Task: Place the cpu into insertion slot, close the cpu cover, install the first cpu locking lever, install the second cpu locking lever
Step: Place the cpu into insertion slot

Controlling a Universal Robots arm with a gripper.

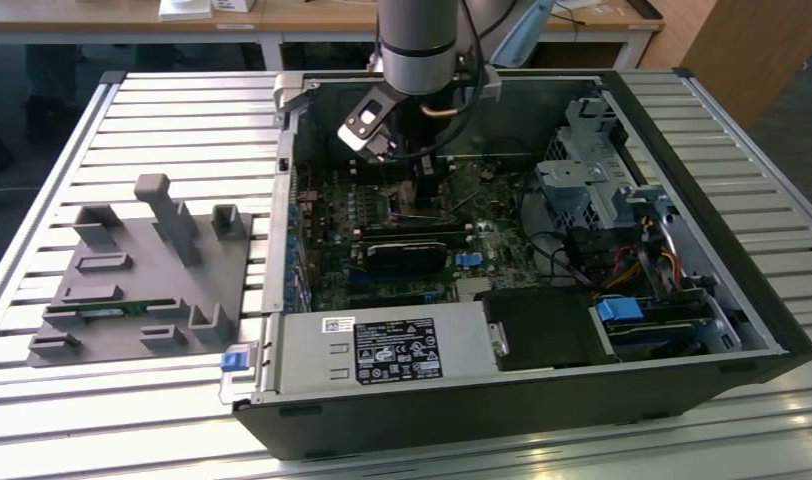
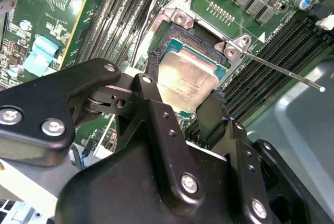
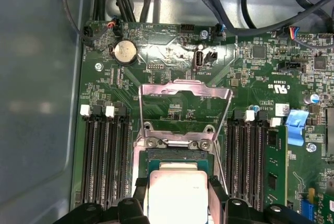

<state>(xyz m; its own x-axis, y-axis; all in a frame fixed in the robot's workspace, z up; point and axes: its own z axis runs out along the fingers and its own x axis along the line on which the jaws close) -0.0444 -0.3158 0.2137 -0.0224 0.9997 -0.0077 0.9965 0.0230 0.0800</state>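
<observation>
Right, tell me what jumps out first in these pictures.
The silvery cpu, pinched between the black fingers at the insertion slot, in both wrist views. In the first wrist view, the cpu cover stands flipped open at the slot's edge.

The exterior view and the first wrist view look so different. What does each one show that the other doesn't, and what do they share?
Exterior view, not the wrist one: the robot arm, the computer case on a slatted table, a grey fixture plate beside it. First wrist view, not the exterior: the cpu gripped by the tool at the insertion slot, and the cpu cover standing open. Both: the green motherboard.
</observation>
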